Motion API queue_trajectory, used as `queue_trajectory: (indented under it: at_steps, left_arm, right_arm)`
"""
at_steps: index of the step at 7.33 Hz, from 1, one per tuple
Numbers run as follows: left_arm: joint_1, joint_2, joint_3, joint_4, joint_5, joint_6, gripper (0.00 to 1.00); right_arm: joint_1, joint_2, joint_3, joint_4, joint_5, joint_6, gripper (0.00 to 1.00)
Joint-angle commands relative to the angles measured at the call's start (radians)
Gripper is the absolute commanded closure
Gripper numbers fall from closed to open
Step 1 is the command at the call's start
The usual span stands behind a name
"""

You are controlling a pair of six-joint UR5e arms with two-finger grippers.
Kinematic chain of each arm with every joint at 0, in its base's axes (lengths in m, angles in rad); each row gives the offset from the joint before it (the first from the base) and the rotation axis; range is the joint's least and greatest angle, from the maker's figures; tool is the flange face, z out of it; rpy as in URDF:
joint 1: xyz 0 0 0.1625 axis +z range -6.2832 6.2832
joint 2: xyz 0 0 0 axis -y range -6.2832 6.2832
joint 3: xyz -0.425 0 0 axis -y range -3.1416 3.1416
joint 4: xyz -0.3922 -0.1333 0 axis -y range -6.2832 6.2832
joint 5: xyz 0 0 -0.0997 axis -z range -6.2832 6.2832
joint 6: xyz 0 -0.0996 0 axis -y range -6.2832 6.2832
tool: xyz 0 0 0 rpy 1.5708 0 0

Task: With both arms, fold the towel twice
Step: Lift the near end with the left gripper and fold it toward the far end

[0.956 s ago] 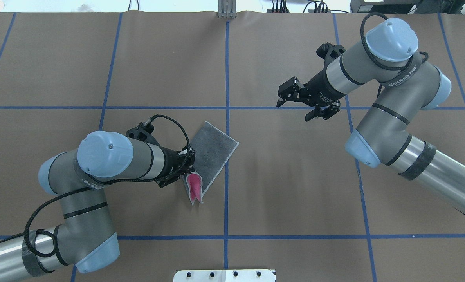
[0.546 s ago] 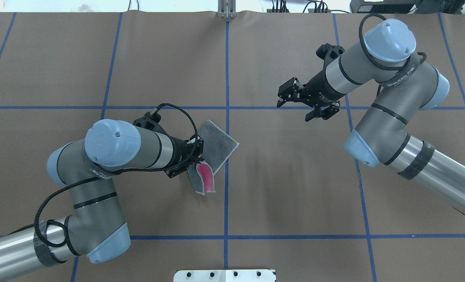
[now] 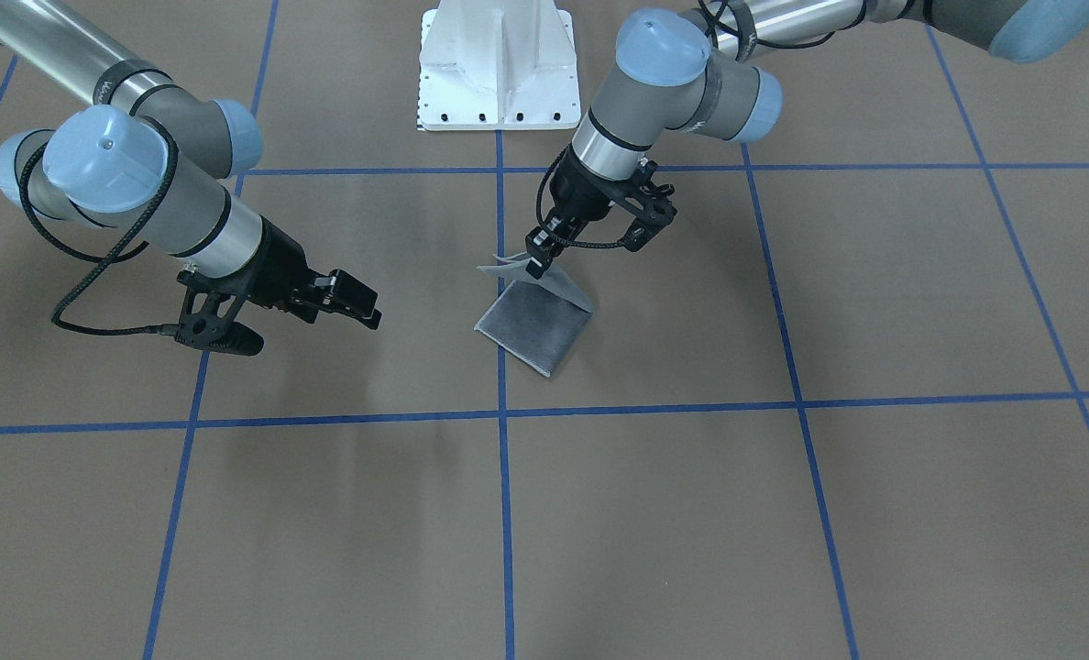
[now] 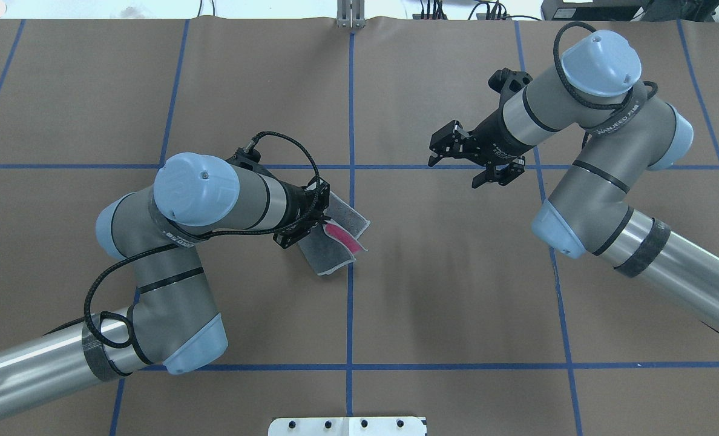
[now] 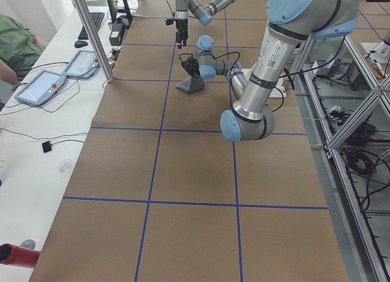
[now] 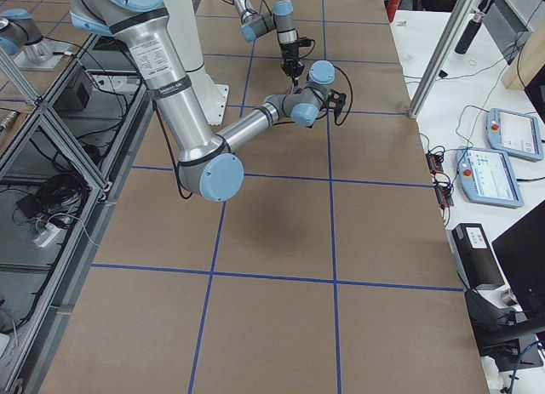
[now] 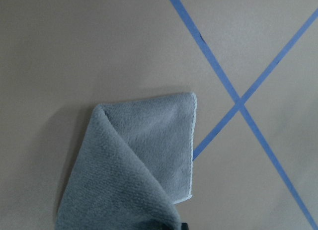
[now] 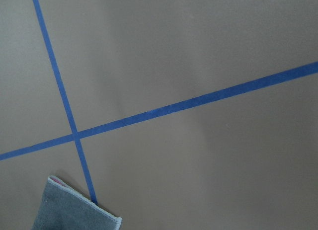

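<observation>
In the overhead view the towel (image 4: pixel 334 259) lies just left of centre on the brown-papered table (image 4: pixel 456 290), its right edge at the vertical blue tape line (image 4: pixel 350 315) and just below the horizontal one. Most of it rests flat with the dark grey face up. One edge is lifted and curled over, showing a strip of the pink face. The left gripper (image 4: pixel 322 223), reaching in from the lower left, has its fingers pinched together on that raised edge; the front-facing view shows the cloth peaked at its tips (image 3: pixel 534 267). The right gripper (image 4: pixel 454 172) hangs in the upper right of the frame, well apart from the towel, fingers spread wide and holding nothing.
</observation>
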Motion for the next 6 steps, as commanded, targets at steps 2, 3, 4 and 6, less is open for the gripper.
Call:
queue_trajectory:
  at_steps: [2, 3, 4, 6]
  left_arm:
    - [-0.023, -0.006, 0.08, -0.119, 0.019, -0.098, 1.0]
    - [-0.023, -0.006, 0.08, -0.12, 0.023, -0.124, 1.0]
    - [-0.032, -0.008, 0.08, -0.12, 0.023, -0.153, 1.0]
    - [-0.035, -0.026, 0.145, -0.172, 0.083, -0.228, 1.0]
  right_arm:
    - [0.0, 0.006, 0.0, 0.0, -0.001, 0.0, 0.0]
    - [0.0, 0.006, 0.0, 0.002, -0.001, 0.0, 0.0]
    - [0.0, 0.006, 0.0, 0.002, -0.002, 0.0, 0.0]
    - [0.0, 0.006, 0.0, 0.002, -0.002, 0.0, 0.0]
